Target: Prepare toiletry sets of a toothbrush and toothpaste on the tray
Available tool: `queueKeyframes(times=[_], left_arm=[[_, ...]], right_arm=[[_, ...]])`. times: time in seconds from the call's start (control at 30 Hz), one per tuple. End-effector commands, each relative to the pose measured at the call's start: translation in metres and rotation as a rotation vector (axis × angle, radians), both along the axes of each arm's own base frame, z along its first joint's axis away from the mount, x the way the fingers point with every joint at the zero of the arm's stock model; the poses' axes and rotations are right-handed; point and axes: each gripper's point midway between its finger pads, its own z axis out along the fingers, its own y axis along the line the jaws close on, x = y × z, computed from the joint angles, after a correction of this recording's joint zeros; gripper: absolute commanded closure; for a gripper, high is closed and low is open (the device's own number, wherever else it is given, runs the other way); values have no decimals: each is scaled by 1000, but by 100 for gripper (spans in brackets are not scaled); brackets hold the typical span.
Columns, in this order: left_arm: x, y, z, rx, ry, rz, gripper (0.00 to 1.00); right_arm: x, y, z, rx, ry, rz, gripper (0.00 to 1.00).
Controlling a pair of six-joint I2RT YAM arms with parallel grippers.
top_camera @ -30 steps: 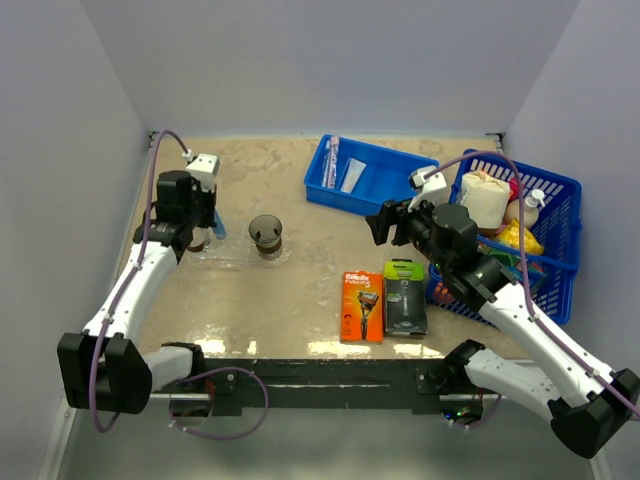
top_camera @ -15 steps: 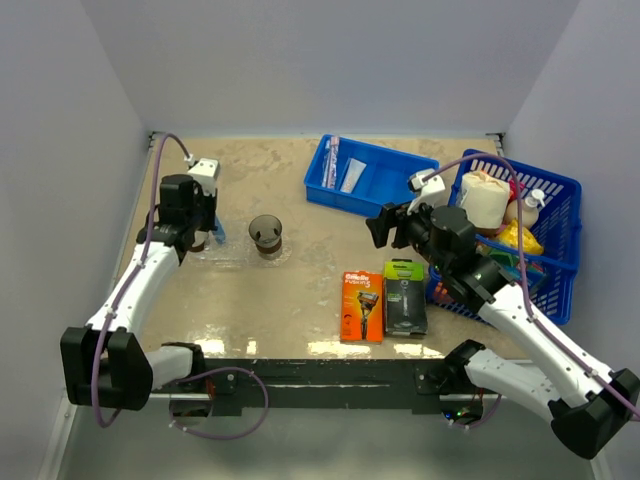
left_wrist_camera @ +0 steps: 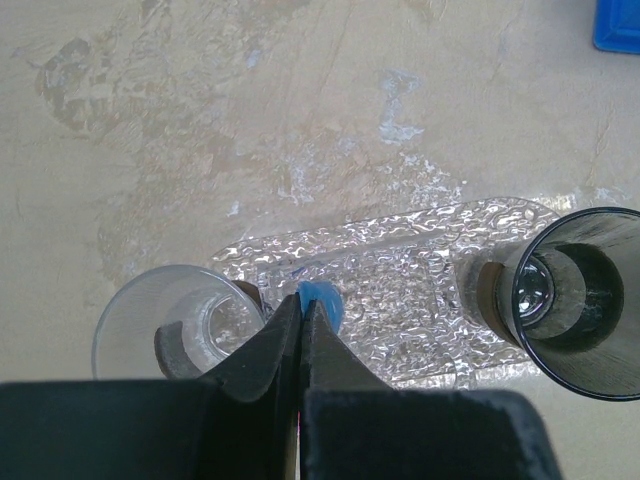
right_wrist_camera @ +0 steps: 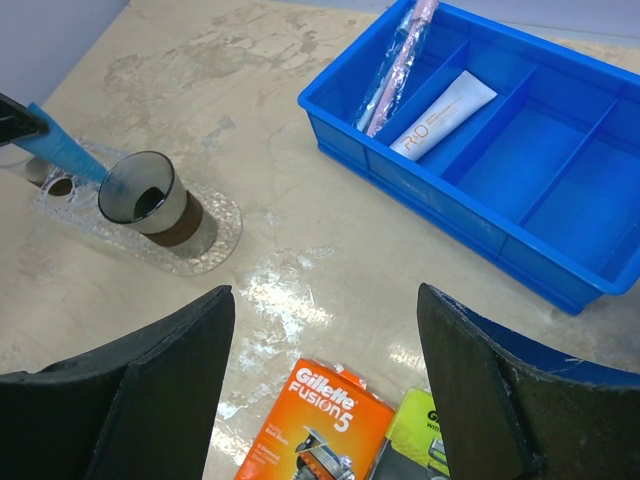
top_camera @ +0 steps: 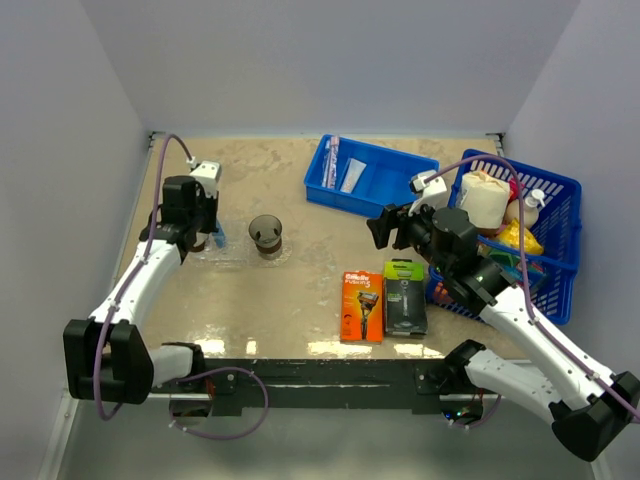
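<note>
At about ten o'clock on the table, the left claw [left_wrist_camera: 303, 305] is clenched on a blue toothpaste tube, seen end-on from the wrist. It hangs over the clear tray [left_wrist_camera: 400, 265], between the clear cup [left_wrist_camera: 135, 305] at the tray's nine o'clock end and the dark cup [left_wrist_camera: 575, 300] at its three o'clock end. From the right wrist view the blue tip seems to reach the dark cup's rim, but I cannot tell whether it touches.

The tube looks light and soft, and probably slick. A pinch near one end lets it swing, so a grip nearer the middle would be steadier. The cups look light and easy to tip, and the tray is thin and may slide.

Both cups stand upright on the tray, and I can make out nothing inside either. The blue bin [right_wrist_camera: 520, 215], at one o'clock, holds two wrapped toothbrushes and a second, white toothpaste [right_wrist_camera: 445, 100] in neighbouring compartments; the toothpaste is a small, flat, light tube, best taken across its width. The right claw [right_wrist_camera: 322, 300] is released, jaws wide, above bare table near the bin. At three o'clock the basket [top_camera: 560, 190] holds mixed goods.
</note>
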Motion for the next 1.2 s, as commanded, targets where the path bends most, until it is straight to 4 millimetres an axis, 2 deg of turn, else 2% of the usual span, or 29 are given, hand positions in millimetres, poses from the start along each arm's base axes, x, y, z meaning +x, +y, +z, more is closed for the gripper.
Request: queueKeyframes(times=[0.0, 0.63, 0.87, 0.93, 1.17], left_arm=[[13, 7, 11, 17, -68, 17, 100], [10, 11, 1, 26, -36, 40, 100], [11, 15, 8, 34, -51, 60, 76], [10, 15, 9, 36, -55, 64, 75], [9, 18, 18, 41, -77, 78, 59]], right_arm=[[2, -3, 5, 9, -26, -15, 23], [0, -5, 6, 8, -28, -19, 22], [0, -5, 8, 8, -30, -18, 20], [0, -5, 9, 9, -30, -19, 20], [0, -4, 10, 10, -31, -16, 20]])
